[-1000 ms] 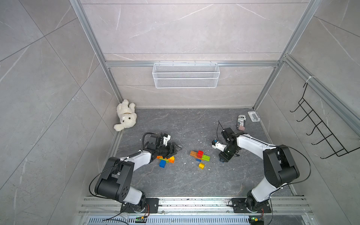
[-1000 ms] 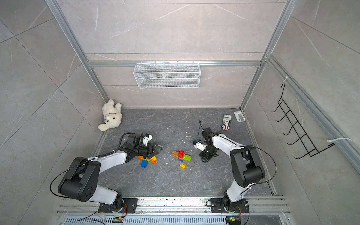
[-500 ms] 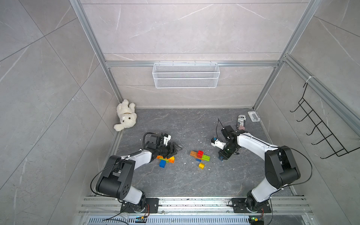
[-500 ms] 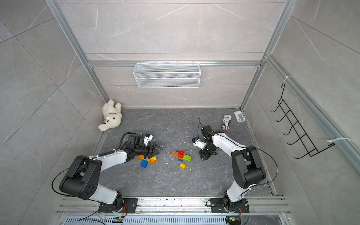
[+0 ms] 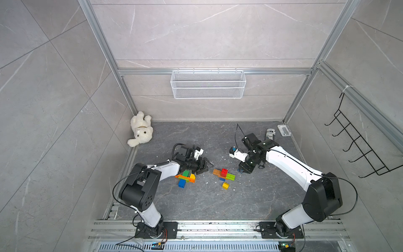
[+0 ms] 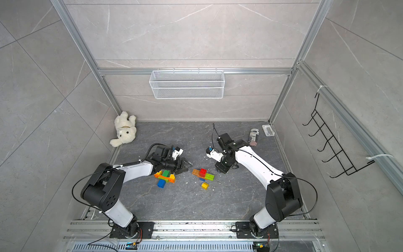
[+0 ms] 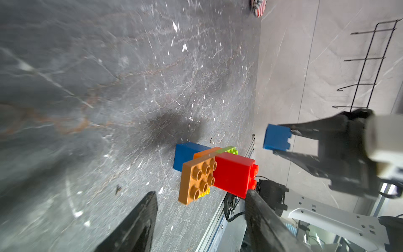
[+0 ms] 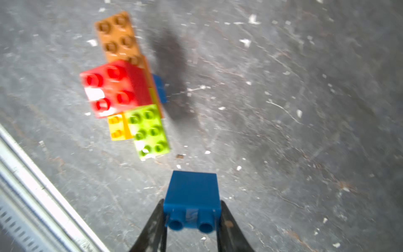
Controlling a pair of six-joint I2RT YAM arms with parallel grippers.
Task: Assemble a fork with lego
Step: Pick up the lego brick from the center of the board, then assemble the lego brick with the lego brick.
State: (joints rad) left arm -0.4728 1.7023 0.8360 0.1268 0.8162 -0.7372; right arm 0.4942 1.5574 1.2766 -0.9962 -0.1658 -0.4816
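Gripping a blue brick (image 8: 192,189), the R claw (image 8: 192,204) has both black tapered fingers pressed on the brick's smooth flat sides, round studs pointing back toward the claw's base; can't tell if the brick touches the surface (image 5: 196,203), which is dark grey, stone-veined and flecked w/ white chips. Nr it lies the centre cluster (image 5: 224,174): a flat brown studded plate (image 8: 117,37), a chunky glossy red square brick (image 8: 115,87) on top, a lime plate (image 8: 150,131) adjoining, and another blue block (image 8: 160,87) peeking from under. The L claw (image 7: 201,193) stands open, nothing btwn its fingers, tips aimed at that cluster; just beside its body sits a 2nd cluster (image 5: 185,176): orange strip, green block, yellow sloped piece, blue block at the near end. A loose yellow square brick (image 5: 225,186) sits slightly apart from the centre cluster, on the side toward the arm bases.
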